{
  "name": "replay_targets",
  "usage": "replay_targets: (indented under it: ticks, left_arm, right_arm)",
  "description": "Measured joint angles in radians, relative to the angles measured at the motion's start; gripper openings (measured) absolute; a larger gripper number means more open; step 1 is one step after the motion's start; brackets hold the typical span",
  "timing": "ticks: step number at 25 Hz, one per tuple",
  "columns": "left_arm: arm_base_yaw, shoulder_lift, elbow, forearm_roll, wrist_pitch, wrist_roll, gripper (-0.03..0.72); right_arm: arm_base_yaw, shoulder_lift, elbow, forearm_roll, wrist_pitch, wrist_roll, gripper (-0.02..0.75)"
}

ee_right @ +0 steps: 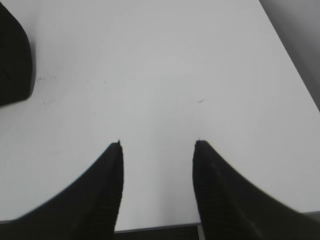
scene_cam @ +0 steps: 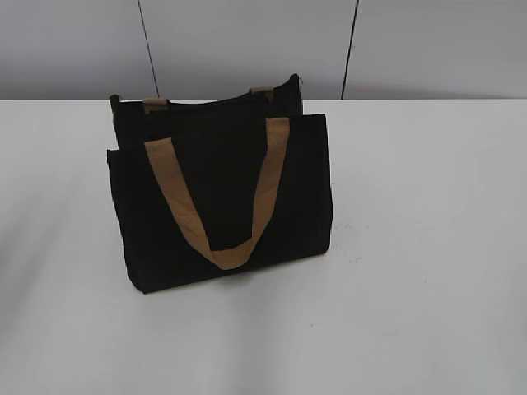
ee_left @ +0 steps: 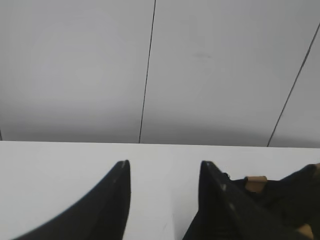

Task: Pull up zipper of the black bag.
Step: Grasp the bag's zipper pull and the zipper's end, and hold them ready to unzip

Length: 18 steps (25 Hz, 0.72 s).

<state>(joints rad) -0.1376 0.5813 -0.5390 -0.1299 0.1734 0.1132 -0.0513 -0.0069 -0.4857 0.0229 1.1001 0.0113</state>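
Black bag (scene_cam: 222,197) stands on white table (scene_cam: 428,247) before grey panelled wall (scene_cam: 247,41); left gripper (ee_left: 165,167) and right gripper (ee_right: 157,145) spread, empty.

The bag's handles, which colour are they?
Tan, against the black bag; the front handle shows best in the exterior view.

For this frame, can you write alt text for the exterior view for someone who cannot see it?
A black bag stands upright on a white table, untouched, with no gripper in view. One tan handle hangs down its front in a U; the other handle's ends show at the top rear edge. A pale panelled wall is behind.
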Motion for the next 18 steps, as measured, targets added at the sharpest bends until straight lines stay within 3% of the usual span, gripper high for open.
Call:
replay_targets:
  ticks: [12, 18]
  left_arm:
    - [-0.167, 0.508, 0.327, -0.004, -0.868, -0.031, 0.340]
    - [-0.182, 0.779, 0.353, 0.109, -1.012, -0.049, 0.340]
  right_arm:
    - [0.000, 0.000, 0.000, 0.001, -0.001, 0.000, 0.361]
    - [0.000, 0.000, 0.000, 0.001, -0.001, 0.000, 0.361]
